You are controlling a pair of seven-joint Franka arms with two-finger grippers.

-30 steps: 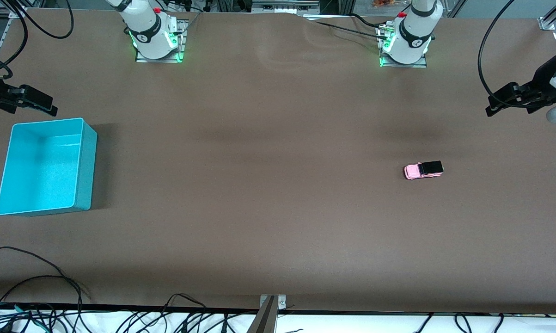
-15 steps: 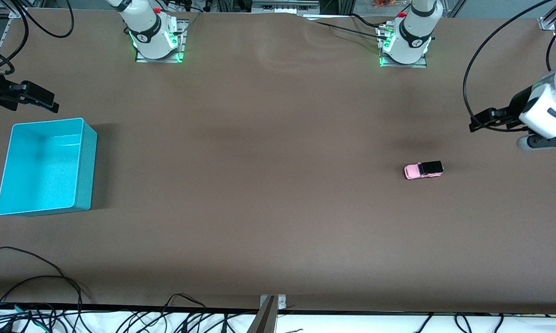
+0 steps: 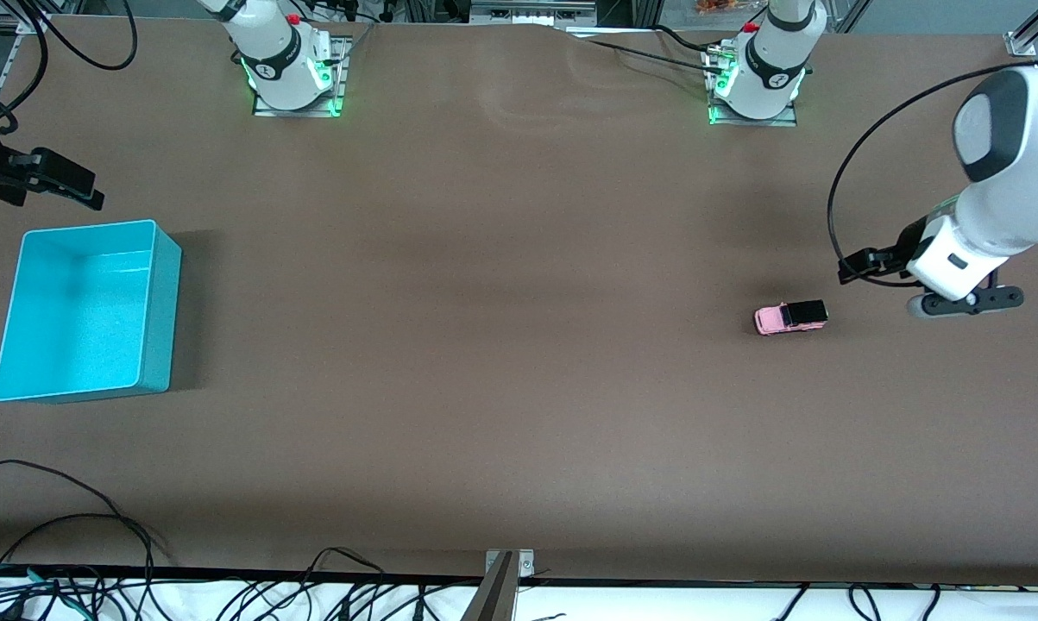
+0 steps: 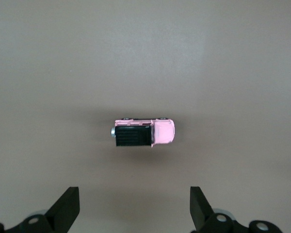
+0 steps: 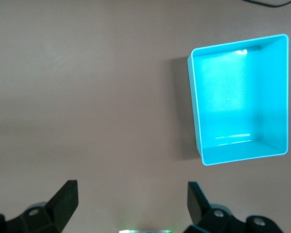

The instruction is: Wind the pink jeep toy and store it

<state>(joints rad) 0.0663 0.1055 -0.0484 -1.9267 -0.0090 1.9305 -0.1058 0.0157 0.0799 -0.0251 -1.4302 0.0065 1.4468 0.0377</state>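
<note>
Pink jeep (image 3: 790, 318) sits on surface (image 3: 501, 362), toward left arm's end. My left end effector (image 3: 859, 266) hangs beside it, wide open, empty, lined up for grasping. Right end effector (image 3: 74, 191) waits near bin (image 3: 160, 302), open, empty.

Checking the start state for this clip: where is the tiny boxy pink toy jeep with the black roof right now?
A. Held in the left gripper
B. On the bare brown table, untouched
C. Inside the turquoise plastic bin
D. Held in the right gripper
B: the pink toy jeep sits alone on the brown table, with the open left gripper hovering above it, not touching.
</note>
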